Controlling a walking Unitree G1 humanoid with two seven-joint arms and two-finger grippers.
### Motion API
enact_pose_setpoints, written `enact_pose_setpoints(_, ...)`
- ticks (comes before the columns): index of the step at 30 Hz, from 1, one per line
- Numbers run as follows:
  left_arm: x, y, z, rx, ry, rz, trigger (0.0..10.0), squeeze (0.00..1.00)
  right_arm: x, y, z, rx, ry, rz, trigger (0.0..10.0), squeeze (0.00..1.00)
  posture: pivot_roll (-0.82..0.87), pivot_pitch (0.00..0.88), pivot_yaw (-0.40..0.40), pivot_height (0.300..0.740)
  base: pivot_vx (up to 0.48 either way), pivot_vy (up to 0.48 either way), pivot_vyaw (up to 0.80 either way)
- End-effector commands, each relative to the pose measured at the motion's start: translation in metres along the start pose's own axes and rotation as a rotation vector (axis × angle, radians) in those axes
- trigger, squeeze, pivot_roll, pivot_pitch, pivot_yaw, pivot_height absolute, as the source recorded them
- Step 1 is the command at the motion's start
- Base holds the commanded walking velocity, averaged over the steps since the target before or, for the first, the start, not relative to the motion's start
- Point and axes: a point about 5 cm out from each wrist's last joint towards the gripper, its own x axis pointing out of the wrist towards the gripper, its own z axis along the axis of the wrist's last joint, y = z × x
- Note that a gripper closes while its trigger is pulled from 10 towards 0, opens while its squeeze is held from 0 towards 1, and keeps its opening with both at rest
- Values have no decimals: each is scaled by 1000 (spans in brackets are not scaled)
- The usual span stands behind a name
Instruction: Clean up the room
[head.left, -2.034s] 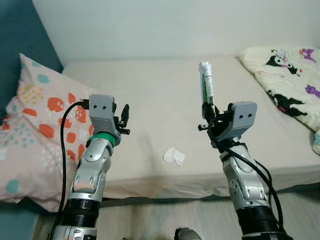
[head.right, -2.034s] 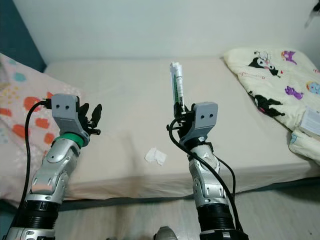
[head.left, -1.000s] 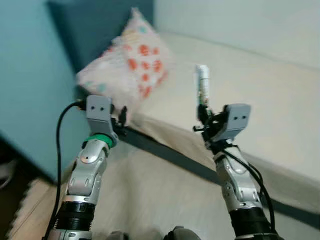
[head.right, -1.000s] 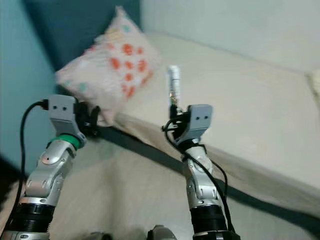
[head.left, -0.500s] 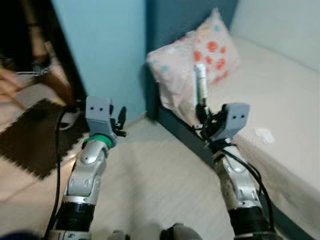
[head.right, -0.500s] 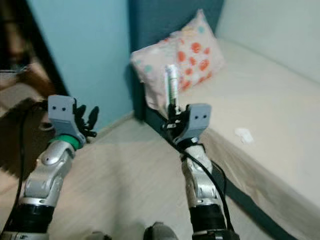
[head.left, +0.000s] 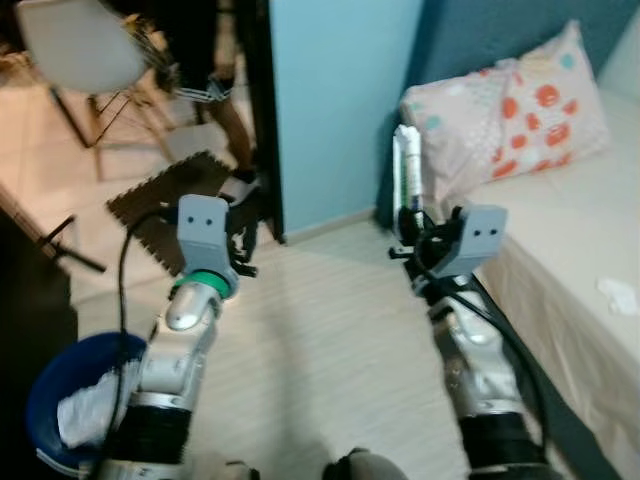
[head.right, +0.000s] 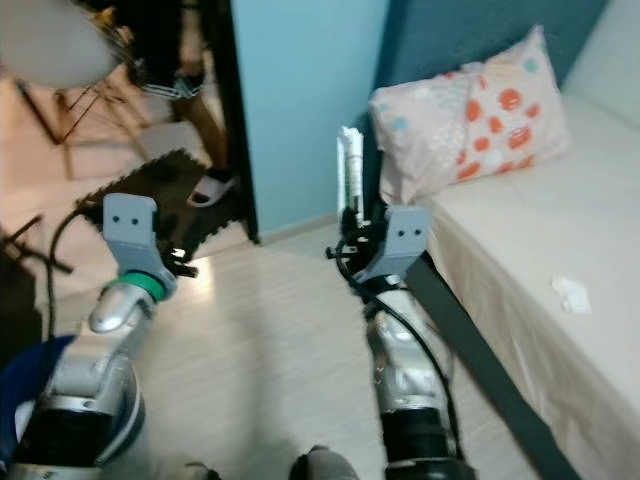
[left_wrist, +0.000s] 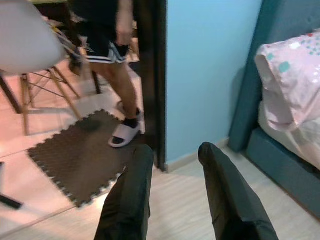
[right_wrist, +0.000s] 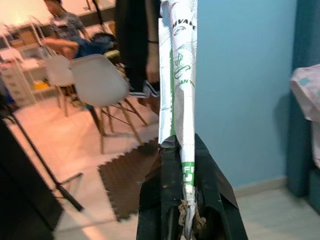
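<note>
From the head, the right gripper (head.left: 412, 238) is clamped on the foot of a rolled wrapper (head.left: 406, 170), which stands upright above it. Low beside the left arm sits a blue bin (head.left: 55, 380) with white scraps already in it, which looks like where the wrapper should go. To do this well, I'd say the robot should turn toward the bin, bring the wrapper directly over its mouth and only then let go, since a light, tall roll could tip and drop outside the rim.

The other head view shows a crumpled tissue (head.right: 571, 292) lying on the bed (head.right: 520, 240), well away from the bin, so there is more to collect. A spotted pillow (head.right: 465, 110) leans at the bed's head.

Looking along the left gripper (left_wrist: 175, 165), its fingers stand apart with nothing between them. Past the bin's side of the room a doorway opens, where a person (left_wrist: 107, 45) in sandals stands on a dark mat (left_wrist: 80, 162) beside a white chair (left_wrist: 25, 42); that is the one thing to steer clear of.

Along the right gripper, both fingers press the wrapper's lower end, green print facing out.
</note>
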Motion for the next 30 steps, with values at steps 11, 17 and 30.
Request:
enact_pose_setpoints(11, 0, 1, -3, 19, 15, 22, 10000, 0, -1, -1, -2, -28, 22, 16, 10000, 0, -78, 0, 27, 697, 193, 0, 435)
enact_pose_setpoints(17, 1, 1, -3, 22, 15, 25, 10000, 0, -1, -1, -2, -25, 23, 18, 10000, 0, -77, 0, 29, 697, 352, 0, 763)
enact_pose_setpoints(30, 1, 1, -3, 27, 16, 28, 10000, 0, -1, 4, -3, -10, 22, 46, 10000, 0, -74, 0, 36, 697, 338, 0, 351)
